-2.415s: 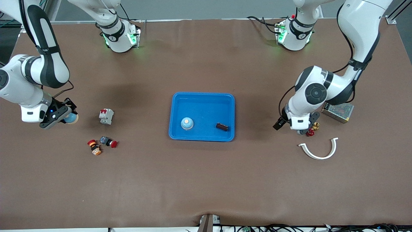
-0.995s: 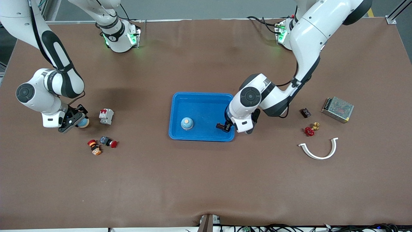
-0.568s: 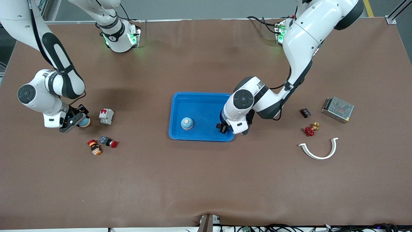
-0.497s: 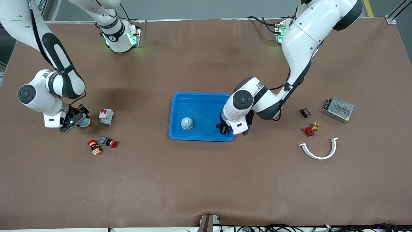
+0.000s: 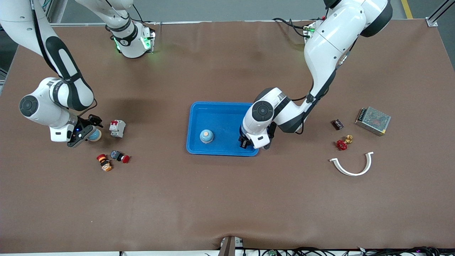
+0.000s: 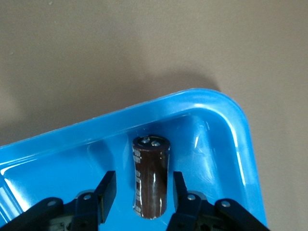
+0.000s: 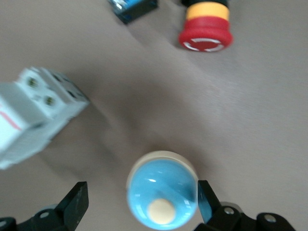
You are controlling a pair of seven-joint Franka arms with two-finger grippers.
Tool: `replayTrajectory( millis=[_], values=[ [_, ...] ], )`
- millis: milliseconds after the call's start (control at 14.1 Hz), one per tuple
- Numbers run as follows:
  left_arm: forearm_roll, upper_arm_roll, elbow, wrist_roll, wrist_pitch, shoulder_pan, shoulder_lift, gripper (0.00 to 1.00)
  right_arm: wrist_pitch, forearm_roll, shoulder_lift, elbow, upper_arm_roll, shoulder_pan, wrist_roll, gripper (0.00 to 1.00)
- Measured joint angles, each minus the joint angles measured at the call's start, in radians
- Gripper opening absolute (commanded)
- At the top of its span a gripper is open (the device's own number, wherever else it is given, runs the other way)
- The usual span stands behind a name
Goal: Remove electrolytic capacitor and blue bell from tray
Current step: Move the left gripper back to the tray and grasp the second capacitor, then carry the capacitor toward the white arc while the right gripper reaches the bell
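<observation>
A dark brown capacitor (image 6: 151, 178) lies in the blue tray (image 5: 224, 108), at the corner toward the left arm's end and nearer the front camera. My left gripper (image 5: 244, 142) is low over it, open, with a finger on each side (image 6: 143, 186) and gaps on both sides. A blue bell (image 5: 206, 136) with a cream button stands in the tray. A second blue bell (image 5: 95, 134) stands on the table toward the right arm's end. My right gripper (image 5: 89, 133) is open around it (image 7: 163, 195), with one fingertip (image 7: 204, 199) right against it.
A white circuit breaker (image 5: 117, 128) stands beside the second bell. A red push button (image 5: 121, 156) and an orange one (image 5: 104, 162) lie nearer the front camera. Toward the left arm's end are a small dark part (image 5: 337, 124), a red valve (image 5: 341, 144), a white curved piece (image 5: 352, 165) and a metal box (image 5: 373, 120).
My left gripper has come from the red valve to the tray and settled over the capacitor. My right gripper and the second bell have shifted a little toward the circuit breaker.
</observation>
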Motion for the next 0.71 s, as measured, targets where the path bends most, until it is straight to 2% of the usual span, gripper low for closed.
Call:
replayTrajectory(
  millis=[71,355,710],
  values=[
    [0.0,0.0,0.0,0.0,0.0,0.0,0.002,0.01,-0.093,0.02,-0.01,0.042,0.009,0.001,0.001,1.0],
    [0.0,0.001,0.011,0.0,0.005,0.0,0.003,0.0,-0.425,0.036,-0.089,0.229,0.027,0.042,0.146,1.0],
    [0.011,0.003,0.036,0.008,-0.025,0.009,-0.036,0.0,-0.642,0.036,-0.194,0.354,0.034,0.204,0.554,1.0]
  ],
)
